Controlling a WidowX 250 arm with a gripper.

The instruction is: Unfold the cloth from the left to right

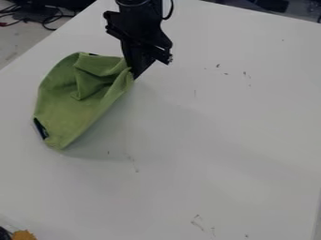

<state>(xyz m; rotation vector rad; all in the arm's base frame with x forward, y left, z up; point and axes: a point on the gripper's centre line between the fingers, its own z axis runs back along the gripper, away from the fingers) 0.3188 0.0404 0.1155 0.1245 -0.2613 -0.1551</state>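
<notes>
Cloth: green, on the left part of the table, toward the far side; its right side is drawn up to the gripper.
Folds: 1 loose flap lies bunched on the far half, creased inward; the near half is smoother and narrows to a blunt corner at the near left.
Right edge: a fairly straight slant from the gripper down to that near corner.
Dark patches: 2, with 1 on the left edge close to the near corner and 1 on the far edge.
Shadow: soft, on the table to the right of the cloth and just beyond its near corner.
Gripper: black, pointing down at a tilt, tips together on the cloth's right corner, closed as far as the pinched fabric lets them.
Arm: black, coming in from the far edge, left of the middle, above the gripper.
Table: white, with small dark marks and scuffs at the far right and near the middle.
Cables: black and red, on the pale floor past the table, far left.
Near left corner: a yellow-orange thing beside a dark thing.
</notes>
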